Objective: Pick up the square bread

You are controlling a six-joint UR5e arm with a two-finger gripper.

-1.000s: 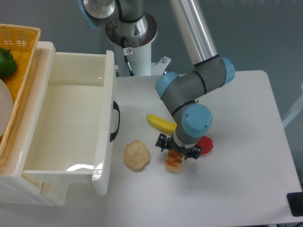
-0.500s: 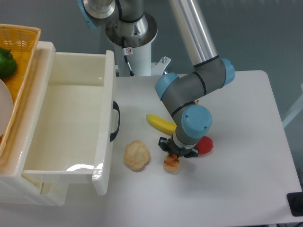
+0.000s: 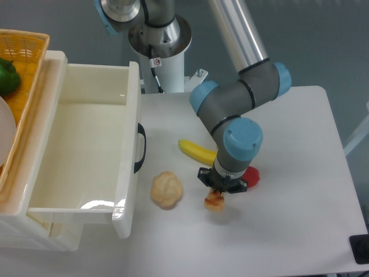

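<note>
The square bread (image 3: 214, 201) is a small golden-orange block with browned patches, near the table's front middle. My gripper (image 3: 219, 187) points straight down over it and is shut on its top. Only the bread's lower part shows below the fingers. I cannot tell whether it hangs just above the table or touches it.
A round pale bun (image 3: 166, 189) lies left of the bread. A yellow banana (image 3: 196, 152) and a red pepper (image 3: 252, 176) lie close behind the gripper, to its left and right respectively. A white open bin (image 3: 128, 144) stands at left, with a wicker basket (image 3: 26, 43) beyond.
The gripper's fingers have closed on the square bread and the arm has shifted slightly to the right, with the bread now showing smaller under the gripper.
</note>
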